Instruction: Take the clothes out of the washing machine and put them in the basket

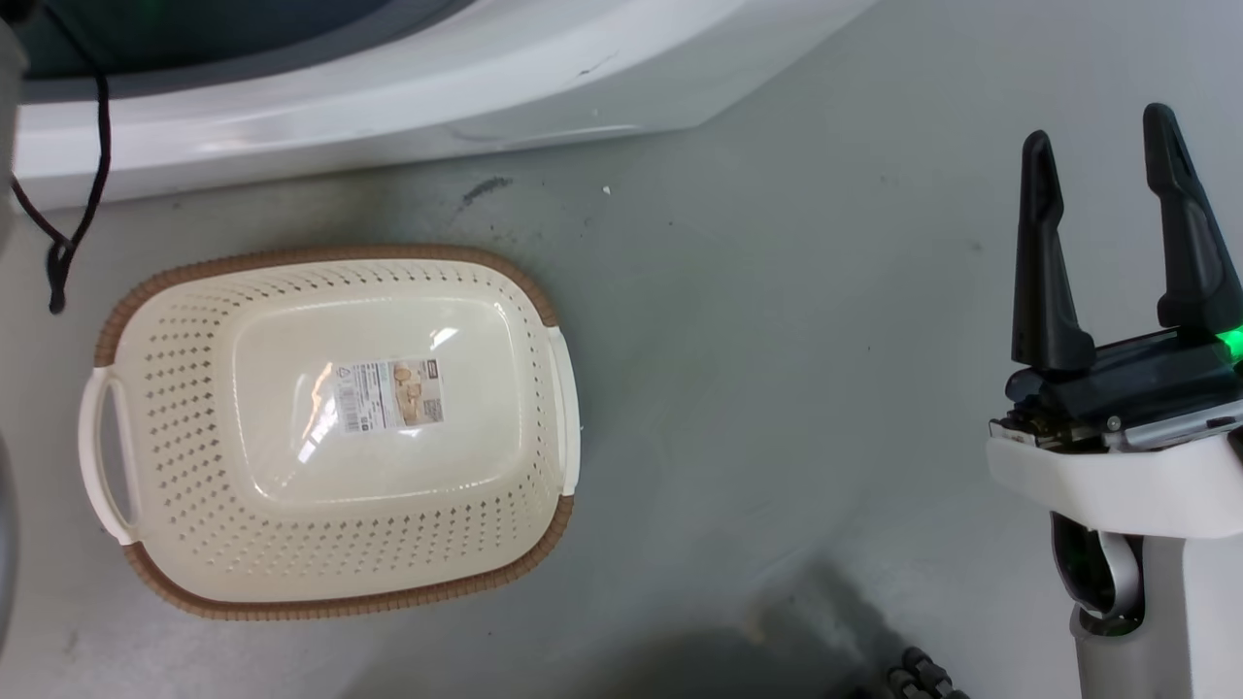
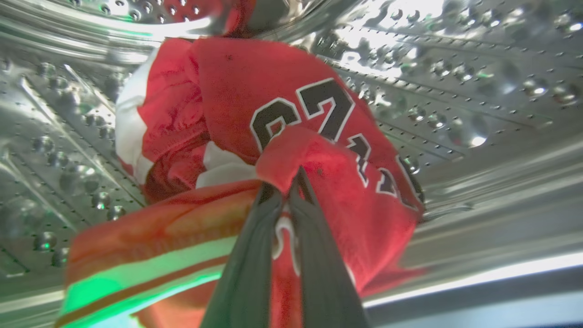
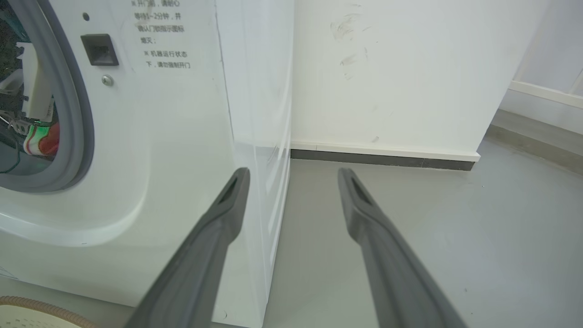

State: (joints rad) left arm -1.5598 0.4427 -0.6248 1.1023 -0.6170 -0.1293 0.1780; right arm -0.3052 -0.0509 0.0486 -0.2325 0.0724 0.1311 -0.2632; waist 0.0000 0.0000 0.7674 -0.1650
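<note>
1. Left gripper (image 2: 284,182): I read it as clamped on a fold of the clothes (image 2: 255,77), both fingers pressed together with red cloth pinched at the tips.
2. The clothes: bunched just ahead of those tips (black numerals outlined in white, a white piece tucked to the left). The striped trim drapes beside the fingers at lower left. All of it lies inside the washing machine (image 2: 478,91), whose perforated steel drum curves around the gripper.
3. The basket (image 1: 320,257): on the grey floor (image 1: 777,340), well to the left of the right gripper, sticker visible on its bottom.
4. Right gripper (image 1: 1107,160): I see its fingers spread wide, nothing between them. The machine's white front stands to their left, a white wall (image 3: 387,68) ahead.
</note>
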